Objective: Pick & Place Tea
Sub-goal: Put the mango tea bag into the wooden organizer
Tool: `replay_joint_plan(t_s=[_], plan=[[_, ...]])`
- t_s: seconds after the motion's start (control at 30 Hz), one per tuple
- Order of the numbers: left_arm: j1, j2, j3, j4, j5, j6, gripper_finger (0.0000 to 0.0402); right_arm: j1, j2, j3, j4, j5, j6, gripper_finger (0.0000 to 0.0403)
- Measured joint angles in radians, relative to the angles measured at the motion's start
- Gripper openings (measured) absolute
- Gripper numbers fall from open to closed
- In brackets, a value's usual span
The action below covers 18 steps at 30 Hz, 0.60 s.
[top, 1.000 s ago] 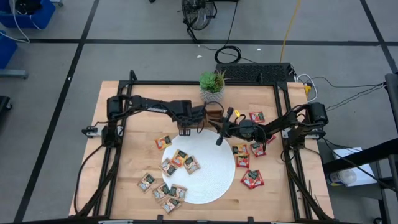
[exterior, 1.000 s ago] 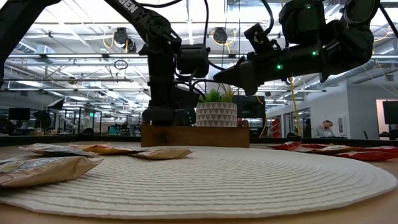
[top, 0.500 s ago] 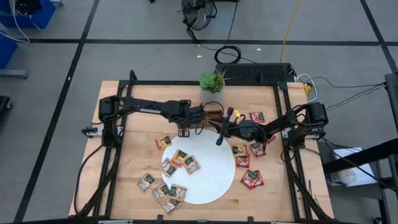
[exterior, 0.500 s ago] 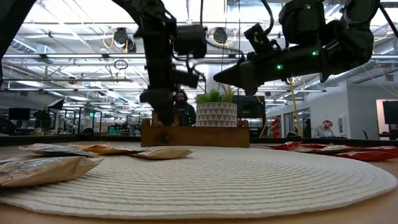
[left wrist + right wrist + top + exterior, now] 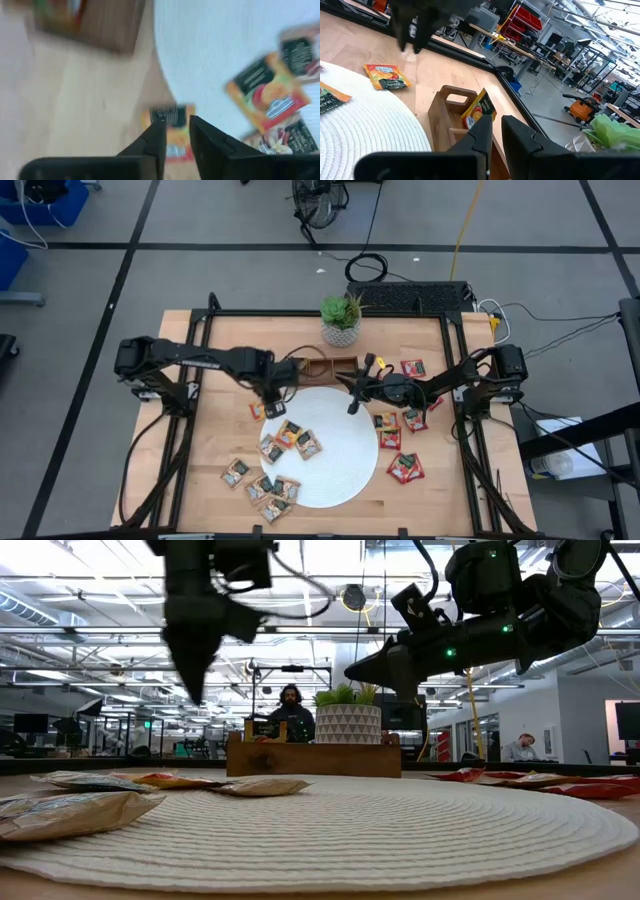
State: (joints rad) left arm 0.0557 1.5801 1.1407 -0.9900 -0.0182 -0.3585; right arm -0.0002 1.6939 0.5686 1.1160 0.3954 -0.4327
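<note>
On plate [image 5: 345, 470], three tea sachets [image 5: 290, 440]

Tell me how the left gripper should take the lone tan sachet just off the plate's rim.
The tan sachet lies flat on the table, so the left gripper probably best comes straight down and pinches across its free edge, away from the white plate.

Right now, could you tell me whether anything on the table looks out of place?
One orange tea sachet stands tilted in an end compartment of the wooden tray, poking above its rim. The other sachets lie flat on the table and white mat.
</note>
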Motion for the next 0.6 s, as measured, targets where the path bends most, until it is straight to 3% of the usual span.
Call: replay_joint_plan(t_s=[0.13,0.27,0.6], plan=[[-0.070,-0.004,-0.105,0.002,-0.001,-0.179,0.0164,0.000,0.000,0.000,-0.001,0.000,0.001,0.0034],[-0.138,-0.004,-0.201,0.001,-0.002,-0.243,0.0215,0.002,0.000,0.000,0.000,-0.002,0.002,0.0034],[-0.189,-0.004,-0.337,0.102,-0.101,-0.199,0.0274,0.002,0.000,0.000,0.001,-0.004,0.009,0.0034]])
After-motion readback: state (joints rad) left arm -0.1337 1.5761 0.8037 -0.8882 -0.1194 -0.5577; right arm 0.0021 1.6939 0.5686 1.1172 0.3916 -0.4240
